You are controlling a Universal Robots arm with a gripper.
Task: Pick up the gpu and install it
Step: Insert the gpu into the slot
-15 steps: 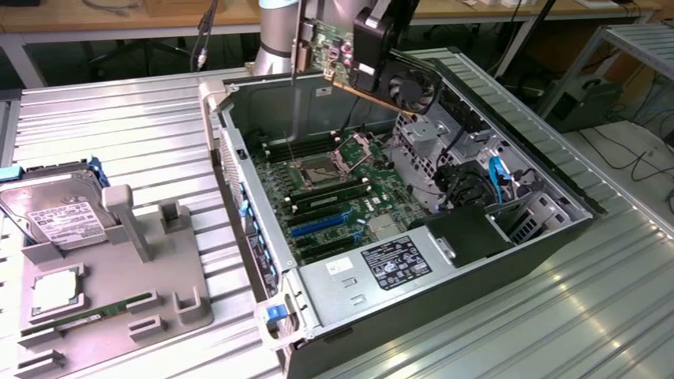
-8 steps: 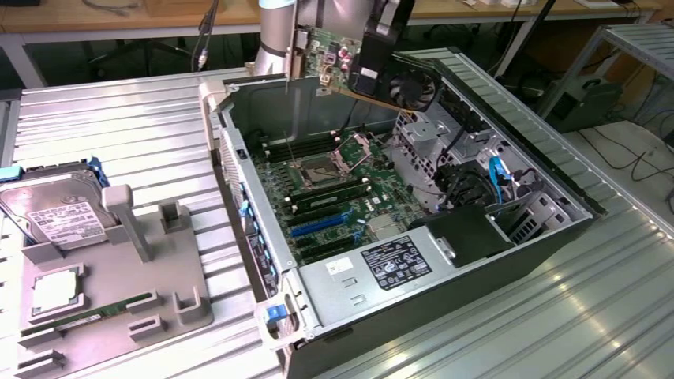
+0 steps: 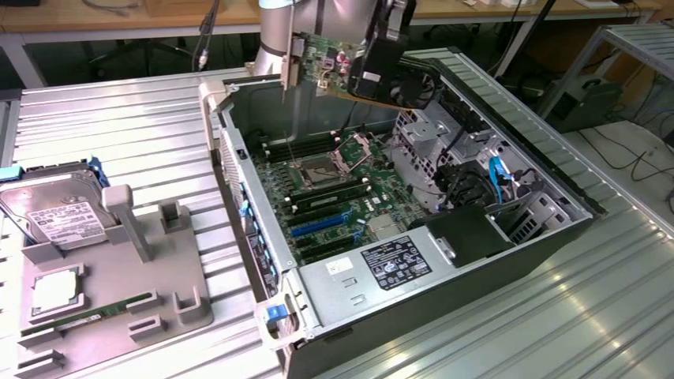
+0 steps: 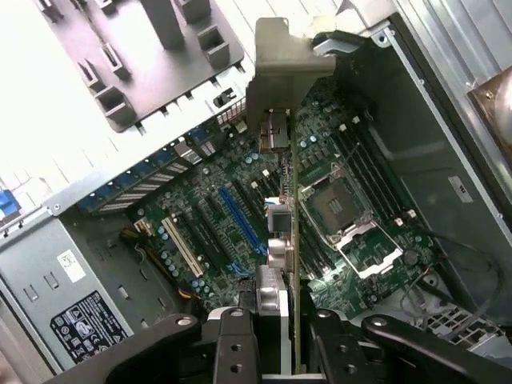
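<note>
The gpu [image 3: 328, 69] hangs upright above the far end of the open computer case [image 3: 526, 142], clear of the motherboard [image 3: 337, 185] below, with its silver bracket [image 3: 286, 67] towards the exterior view's left. The gripper [image 3: 377, 57] has its fingers [image 4: 232, 344] clamped on the card's upper edge, one on either face. Well to the left of the case, a grey holder [image 3: 158, 268] carries a hard drive [image 3: 58, 213] and a memory stick [image 3: 95, 314].

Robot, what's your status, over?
Gripper shut on gpu. It hangs over open case. Nothing seen between it and motherboard.
</note>
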